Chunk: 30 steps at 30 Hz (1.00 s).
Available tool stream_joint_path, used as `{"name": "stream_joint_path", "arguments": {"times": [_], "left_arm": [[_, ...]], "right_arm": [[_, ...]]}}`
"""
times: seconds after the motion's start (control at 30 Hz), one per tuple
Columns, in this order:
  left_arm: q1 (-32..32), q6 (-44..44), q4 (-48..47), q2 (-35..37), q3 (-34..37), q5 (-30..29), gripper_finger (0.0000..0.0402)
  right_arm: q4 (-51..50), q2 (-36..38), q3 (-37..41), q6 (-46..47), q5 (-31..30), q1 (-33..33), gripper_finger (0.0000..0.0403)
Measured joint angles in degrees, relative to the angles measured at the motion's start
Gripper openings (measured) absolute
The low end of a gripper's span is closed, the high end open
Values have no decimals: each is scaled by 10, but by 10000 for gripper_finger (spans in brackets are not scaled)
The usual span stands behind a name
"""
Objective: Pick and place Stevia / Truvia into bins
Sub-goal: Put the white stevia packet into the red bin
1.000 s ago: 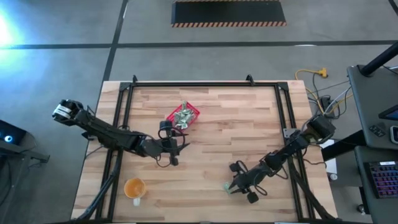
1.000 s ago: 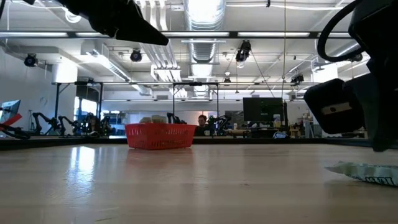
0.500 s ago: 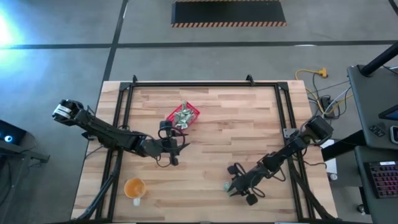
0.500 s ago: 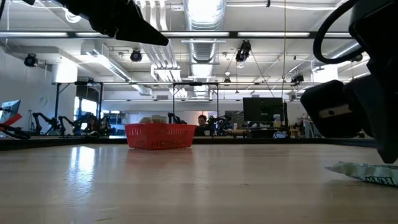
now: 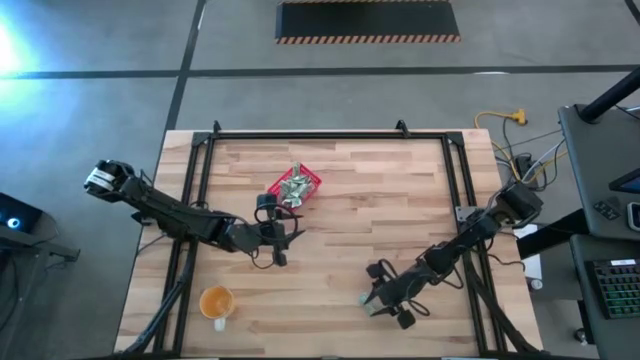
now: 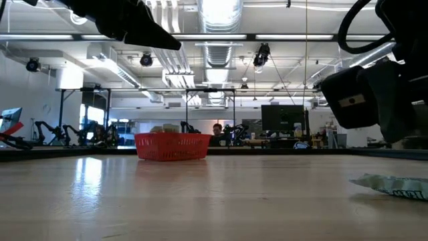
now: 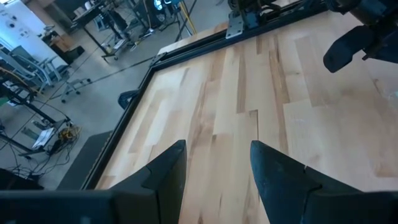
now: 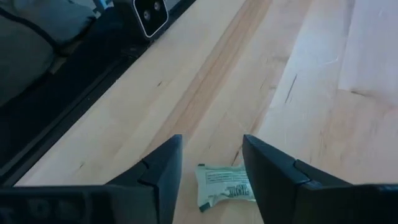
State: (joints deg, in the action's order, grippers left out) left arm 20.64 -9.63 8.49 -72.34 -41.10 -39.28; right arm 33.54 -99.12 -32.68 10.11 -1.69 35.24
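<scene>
Item: one small flat pale green and white paper packet [image 8: 225,186], lying loose and slightly crumpled on the pale wooden plank table [image 5: 400,200], near the front edge on the robot's right side. In the low view the same packet [image 6: 394,186] rests flat on the boards, touching nothing else.

Tool nearest: right gripper [image 8: 211,171], dark two-finger type, fingers [image 8: 158,171] standing apart and holding nothing. It hangs just above the table; the packet lies directly ahead of it, in line with the gap between the fingers. The packet's long axis runs across that gap, from one finger towards the other.

Judgement: the right arm is by far the closer; a short drop onto the packet should put a finger at each of its short ends.

Destination: small square red plastic basket [image 5: 311,178] with low walls, already holding a heap of similar packets, at the table's middle rear, well apart from the loose packet.

Other tool: left gripper [image 5: 276,233], fingers [image 7: 163,174] apart and empty, waiting just in front of the basket.
</scene>
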Motion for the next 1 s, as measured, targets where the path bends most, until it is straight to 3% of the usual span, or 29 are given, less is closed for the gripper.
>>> {"name": "stream_joint_path", "arguments": {"times": [0.23, 0.77, 1.0], "left_arm": [[0, 1, 0, 0, 2, 0, 162], [0, 2, 0, 0, 2, 0, 162], [0, 3, 0, 0, 2, 0, 162]], "right_arm": [[-6, 0, 1, 0, 0, 0, 180], [-8, 0, 4, -3, 0, 0, 182], [-8, 0, 18, 0, -44, 0, 183]]}}
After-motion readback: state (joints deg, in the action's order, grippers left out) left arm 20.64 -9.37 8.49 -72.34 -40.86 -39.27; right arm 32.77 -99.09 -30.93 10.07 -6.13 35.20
